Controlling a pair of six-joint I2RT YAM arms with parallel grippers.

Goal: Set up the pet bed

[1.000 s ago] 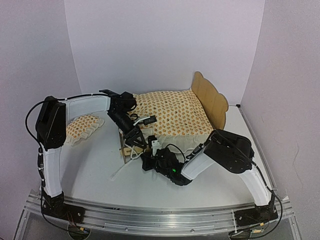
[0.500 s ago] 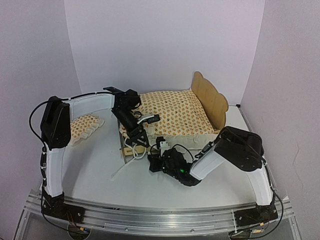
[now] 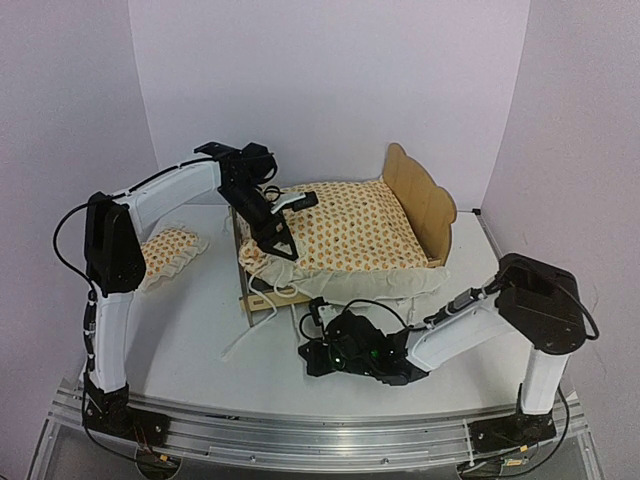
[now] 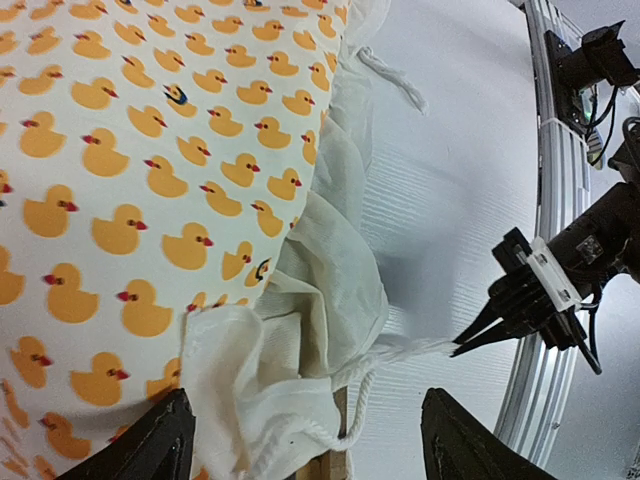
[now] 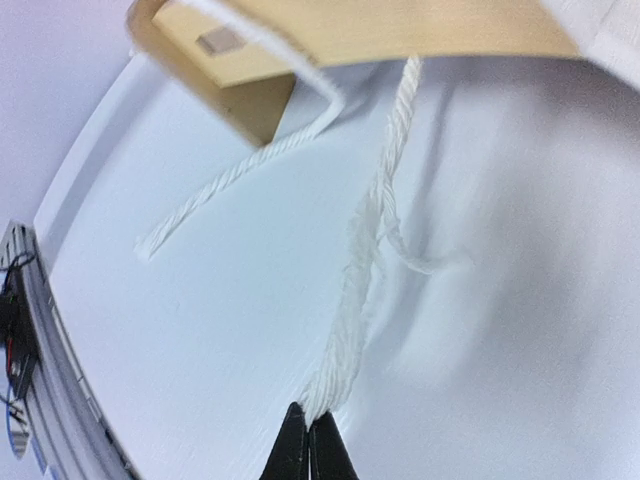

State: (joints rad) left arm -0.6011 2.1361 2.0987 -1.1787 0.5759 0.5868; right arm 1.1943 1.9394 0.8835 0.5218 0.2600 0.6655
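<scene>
The pet bed [image 3: 420,197] is a plywood frame with its scalloped headboard at the right and its low footboard [image 3: 262,303] at the left. The duck-print mattress cushion [image 3: 345,225] lies in it, cream ruffle hanging over the near side. My left gripper [image 3: 278,243] is open and empty, hovering over the cushion's footboard corner [image 4: 250,400]. My right gripper [image 3: 308,322] is low on the table in front of the footboard [image 5: 400,30], shut on the end of a white tie cord [image 5: 360,260]. The cord runs taut back to the cushion corner [image 4: 410,348].
The small ruffled pillow [image 3: 165,252] lies on the table left of the bed, under the left arm. A second loose tie cord [image 5: 230,180] trails from the footboard corner across the table [image 3: 235,345]. White walls close the back and sides.
My left gripper has risen from the footboard corner and moved back over the cushion. My right gripper has pulled toward the near edge with the cord, drawing it taut.
</scene>
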